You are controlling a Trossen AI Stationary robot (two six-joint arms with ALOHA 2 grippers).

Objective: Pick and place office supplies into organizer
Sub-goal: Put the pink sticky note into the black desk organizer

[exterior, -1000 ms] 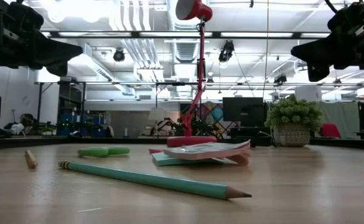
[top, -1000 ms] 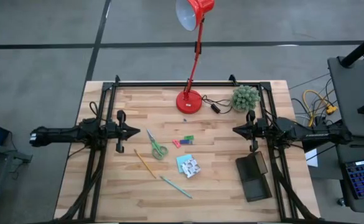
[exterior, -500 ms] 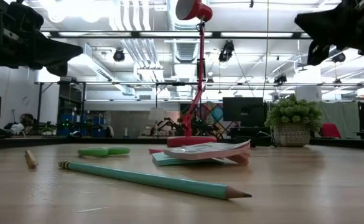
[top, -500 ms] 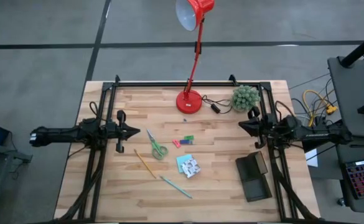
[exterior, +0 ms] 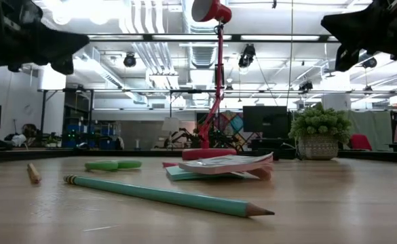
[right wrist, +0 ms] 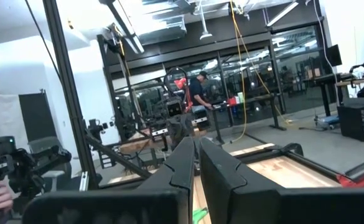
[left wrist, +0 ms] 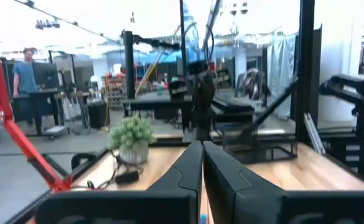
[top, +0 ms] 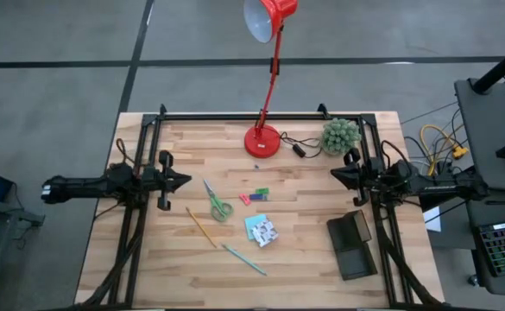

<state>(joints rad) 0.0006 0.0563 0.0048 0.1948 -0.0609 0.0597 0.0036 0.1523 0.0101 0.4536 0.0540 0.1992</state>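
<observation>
Both arms hang level above the table, one at each side. The left gripper [top: 188,181] is clenched, fingers pressed together with nothing between them, out over the table's left part. The right gripper [top: 330,180] is clenched too and empty, above the right side near the green ball plant [top: 341,136].

Down on the wooden table [top: 304,259] the supplies lie loose in the middle: green-handled scissors [top: 217,201], blades pointing away from the front edge; a thin yellow pencil [top: 202,227] slanting just beside them; a teal pencil [top: 244,259] nearer the front edge. The light-teal sticky-note pad [top: 261,229] sits between teal pencil and scissors — its top sheets curl up in the low view. Tiny red and green pieces [top: 254,196] rest just behind the pad.

The organizer [top: 351,246] — a dark rectangular tray — lies at the right front, well apart from the supplies.
</observation>
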